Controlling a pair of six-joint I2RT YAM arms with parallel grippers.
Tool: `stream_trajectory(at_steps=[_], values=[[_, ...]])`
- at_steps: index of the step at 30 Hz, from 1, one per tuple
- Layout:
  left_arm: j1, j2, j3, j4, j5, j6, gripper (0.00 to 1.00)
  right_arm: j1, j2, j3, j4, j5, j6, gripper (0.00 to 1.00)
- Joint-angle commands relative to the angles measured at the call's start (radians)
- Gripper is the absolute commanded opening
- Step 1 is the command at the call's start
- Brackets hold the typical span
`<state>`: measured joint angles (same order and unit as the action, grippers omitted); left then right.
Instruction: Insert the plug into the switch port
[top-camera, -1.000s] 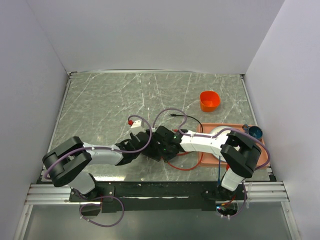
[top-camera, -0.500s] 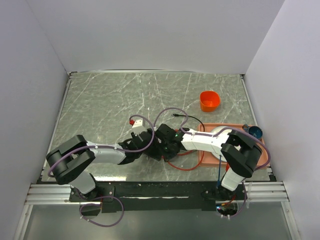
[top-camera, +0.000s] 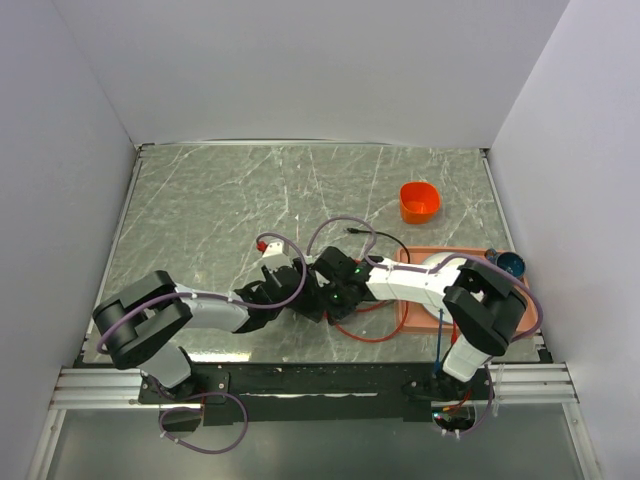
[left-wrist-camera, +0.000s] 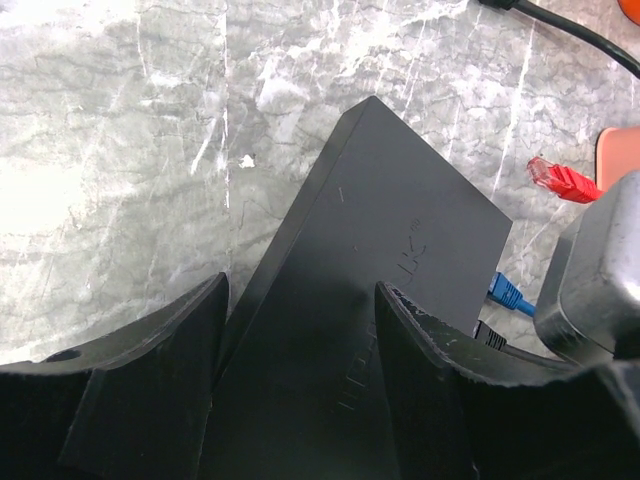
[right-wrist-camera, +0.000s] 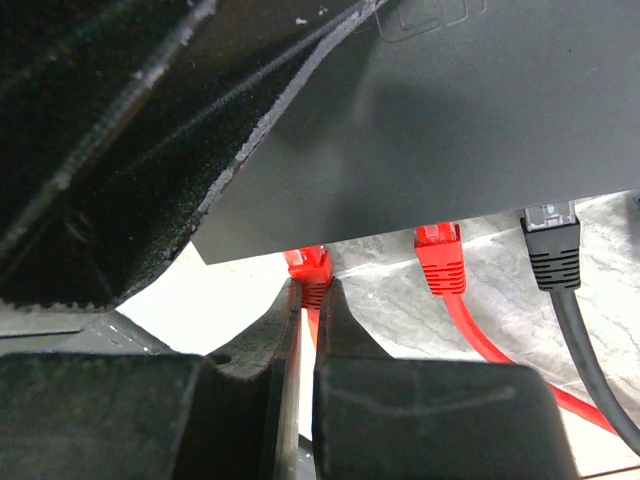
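A grey, white-veined marble table (top-camera: 220, 200) is seen from above. It is closed in by plain white walls (top-camera: 300, 70) at the back and on both sides, and an aluminium rail (top-camera: 90, 388) is fixed along the bottom of the frame. An orange cup (top-camera: 420, 202) is set right of centre, well apart from the arms. A salmon tray (top-camera: 418, 318) is laid at lower right, partly covered by the right arm. Both grippers are brought together at the lower middle of the table. The black box (left-wrist-camera: 400, 190) is grasped by the left gripper (left-wrist-camera: 300, 292), whose fingers are spread with the box between them. The red plug (right-wrist-camera: 308, 262) is pinched in the tightly closed right gripper (right-wrist-camera: 311, 287) and is held with its tip at the box's lower edge, at lower left of the right wrist frame. The port is hidden under that edge, so it cannot be told whether the plug is seated. Further right along the edge, a second red plug (right-wrist-camera: 438, 255) and a black plug (right-wrist-camera: 550, 245) are entered into the box. A loose red connector (left-wrist-camera: 560, 182) is left on the marble at the right of the left wrist frame.
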<state>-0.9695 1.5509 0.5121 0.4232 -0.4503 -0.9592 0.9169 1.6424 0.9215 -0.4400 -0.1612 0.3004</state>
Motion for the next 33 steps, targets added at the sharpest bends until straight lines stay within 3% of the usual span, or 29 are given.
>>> stream_trajectory(at_steps=[1,7,12,17,28,33], values=[[-0.245,0.061,0.025,0.16,0.679,-0.164,0.63,-0.016,-0.001,0.04,0.975,-0.035,0.086,0.0],[-0.248,0.045,0.023,0.103,0.628,-0.159,0.63,-0.023,-0.019,0.033,0.959,-0.009,0.072,0.0],[-0.241,0.0,0.071,-0.169,0.472,-0.121,0.73,-0.024,-0.018,0.017,0.917,-0.024,0.066,0.0],[-0.189,-0.006,0.103,-0.296,0.395,-0.096,0.8,-0.026,-0.021,-0.032,0.897,-0.07,0.071,0.0],[-0.048,-0.048,0.118,-0.452,0.312,-0.062,0.88,-0.026,-0.041,-0.121,0.879,-0.095,0.088,0.3],[-0.005,-0.067,0.135,-0.54,0.254,-0.047,0.92,-0.024,-0.056,-0.138,0.859,-0.092,0.086,0.31]])
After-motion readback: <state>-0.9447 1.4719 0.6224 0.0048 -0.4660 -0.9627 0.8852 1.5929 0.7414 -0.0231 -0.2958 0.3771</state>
